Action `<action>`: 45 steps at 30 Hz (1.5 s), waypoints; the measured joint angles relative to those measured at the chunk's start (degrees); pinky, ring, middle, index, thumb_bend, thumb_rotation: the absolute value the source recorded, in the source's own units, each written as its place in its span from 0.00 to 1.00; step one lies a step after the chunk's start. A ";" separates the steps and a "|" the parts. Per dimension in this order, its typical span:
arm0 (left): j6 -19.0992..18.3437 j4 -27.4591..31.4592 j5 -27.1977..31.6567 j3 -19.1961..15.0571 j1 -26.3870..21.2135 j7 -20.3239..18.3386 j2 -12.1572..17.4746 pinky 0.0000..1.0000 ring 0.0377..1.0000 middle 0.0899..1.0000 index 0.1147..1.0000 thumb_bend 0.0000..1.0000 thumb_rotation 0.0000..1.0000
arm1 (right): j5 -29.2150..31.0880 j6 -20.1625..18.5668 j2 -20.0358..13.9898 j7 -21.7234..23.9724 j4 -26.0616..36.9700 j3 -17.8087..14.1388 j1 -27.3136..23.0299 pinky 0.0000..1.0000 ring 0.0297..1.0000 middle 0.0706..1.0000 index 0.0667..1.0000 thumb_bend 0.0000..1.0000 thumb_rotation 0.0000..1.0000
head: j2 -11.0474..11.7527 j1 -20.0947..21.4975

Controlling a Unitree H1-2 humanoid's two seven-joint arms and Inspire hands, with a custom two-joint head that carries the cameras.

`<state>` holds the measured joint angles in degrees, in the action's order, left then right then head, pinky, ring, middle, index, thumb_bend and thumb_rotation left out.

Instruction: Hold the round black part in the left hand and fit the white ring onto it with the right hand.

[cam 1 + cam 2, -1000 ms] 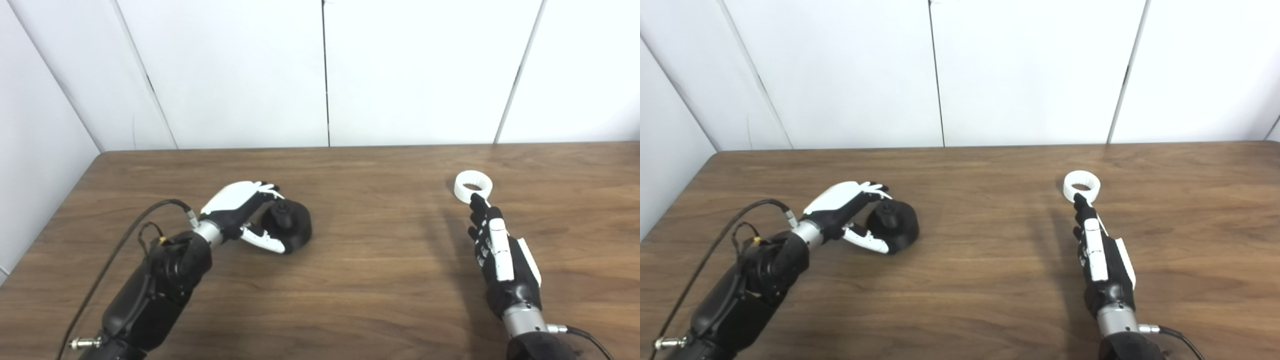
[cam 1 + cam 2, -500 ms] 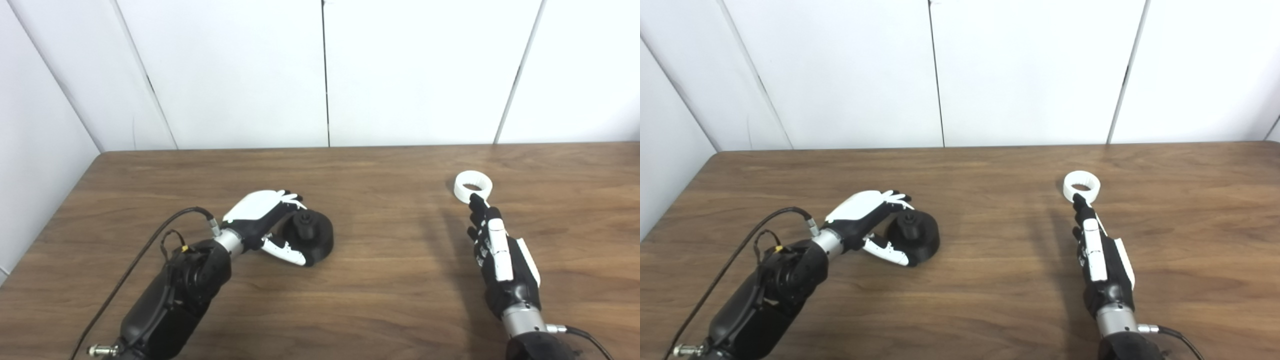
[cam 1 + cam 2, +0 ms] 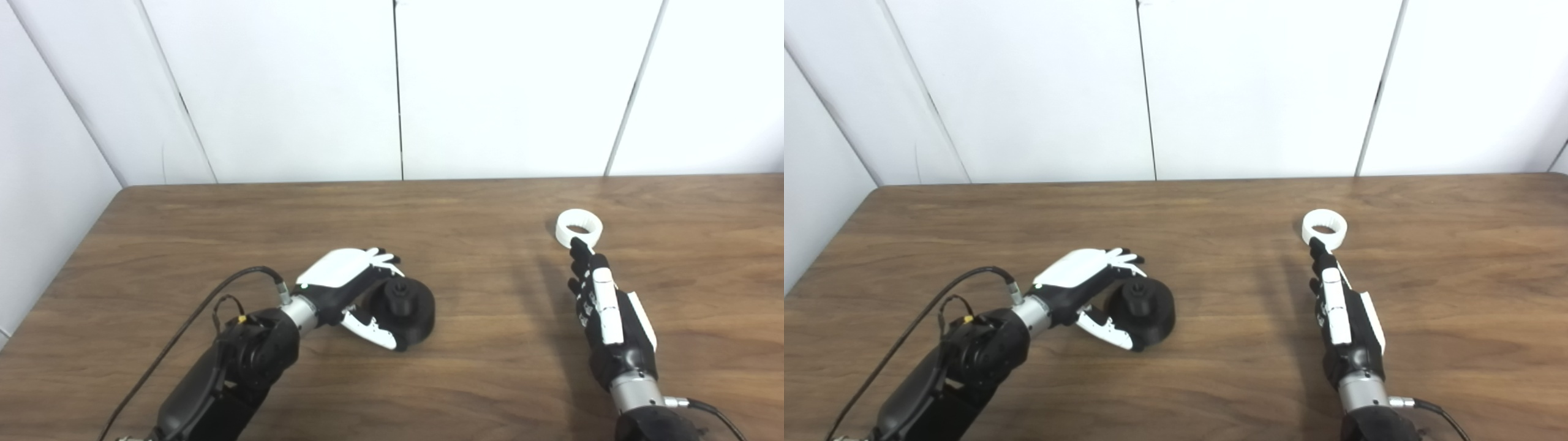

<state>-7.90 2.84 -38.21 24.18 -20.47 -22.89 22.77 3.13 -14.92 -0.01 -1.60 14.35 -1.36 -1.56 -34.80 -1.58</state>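
The round black part (image 3: pixel 415 308), with a knob on top, rests on the wooden table (image 3: pixel 478 343) left of the middle. My left hand (image 3: pixel 346 286) is shut on it, fingers over its top and thumb along its near side. The white ring (image 3: pixel 579 228) lies flat on the table at the right. My right hand (image 3: pixel 603 303) is held open in the air just in front of it, fingers stretched out straight, with the fingertips (image 3: pixel 578 246) above the ring's height. The ring is not held.
White wall panels (image 3: pixel 398 92) stand behind the table's far edge and along its left side. A black cable (image 3: pixel 184 324) runs along my left forearm.
My left hand has slid the black part to the right and nearer, toward the table's middle. My right hand has shifted only slightly and its fingertips stay in the air, above the ring's height.
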 measured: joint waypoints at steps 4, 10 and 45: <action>0.18 1.02 -0.44 0.81 0.48 -0.16 -0.14 1.00 1.00 0.95 0.69 0.97 0.48 | -0.03 -0.01 -0.01 -0.04 0.04 -0.01 0.00 1.00 1.00 0.97 0.93 0.50 1.00 | -0.09 0.44; 1.63 2.26 -1.61 1.91 1.70 -0.02 -1.03 1.00 1.00 0.94 0.69 0.97 0.47 | -0.07 -0.06 -0.03 -0.09 0.27 -0.02 0.00 1.00 1.00 0.97 0.94 0.50 1.00 | -0.18 1.14; 4.28 3.29 -3.76 2.06 3.76 0.46 -4.14 1.00 1.00 0.94 0.68 0.97 0.48 | -26.15 -6.62 -22.45 0.84 -2.55 2.58 -19.99 0.86 0.89 0.87 0.72 0.85 0.30 | -0.18 2.46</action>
<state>-3.61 6.14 -41.97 26.25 -16.71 -22.43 18.62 -23.02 -21.54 -22.46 -0.76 11.80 1.21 -21.55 -34.98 0.88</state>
